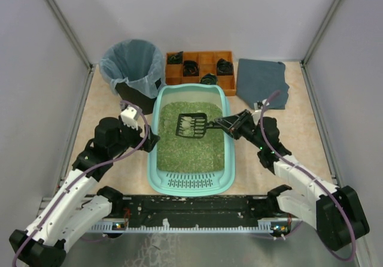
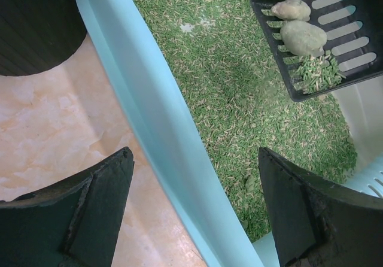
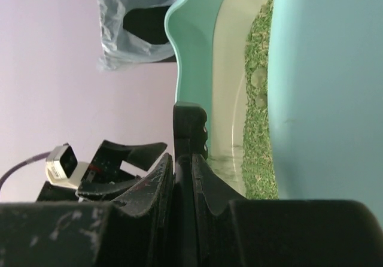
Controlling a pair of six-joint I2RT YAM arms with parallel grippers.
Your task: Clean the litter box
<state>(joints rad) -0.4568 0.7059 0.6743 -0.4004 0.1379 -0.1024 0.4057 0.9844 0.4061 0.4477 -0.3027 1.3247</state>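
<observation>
Grip first: my right gripper was clamped on the thin handle of the black slotted scoop, the forearm reaching in low from the right. The scoop sat about level and seemed lifted clear of the green litter. Two greyish clumps and a few loose grains lay in it. My left gripper had its fingers apart, straddling the left wall of the litter box and holding nothing. The box lay mid-table, slotted lip toward me. I judged the scooping step under way; next I had to carry the load level, over the far-left corner, to the bagged bin without spilling
</observation>
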